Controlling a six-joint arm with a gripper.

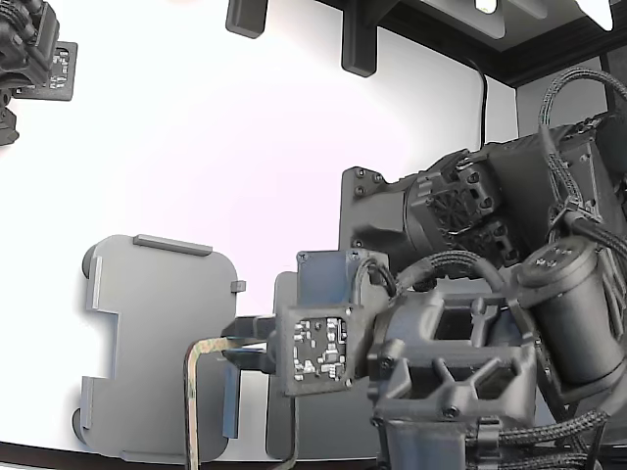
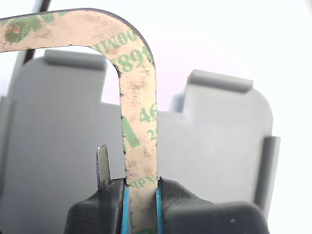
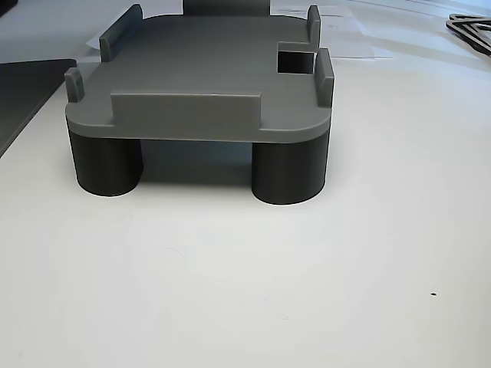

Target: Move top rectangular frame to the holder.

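The top rectangular frame (image 1: 191, 392) is a thin tan outline with green print. My gripper (image 1: 240, 345) is shut on one of its long sides. In the wrist view the tan strip (image 2: 140, 122) runs up from between my two fingers (image 2: 141, 190) and bends at a rounded corner. The holder (image 1: 157, 323) is a light grey plate with raised tabs at the exterior view's lower left. The frame hangs over the holder's near right part. The holder fills the wrist view (image 2: 58, 136) behind the strip. In the other view the holder (image 3: 207, 61) stands on round feet, with no frame on it.
A darker grey mat (image 1: 284, 294) lies beside the holder under my wrist. A second arm (image 1: 29, 59) hangs at the exterior view's top left. Black mounts (image 1: 358, 39) hang at the top. In the other view, black outlines (image 3: 472, 27) lie at the far right.
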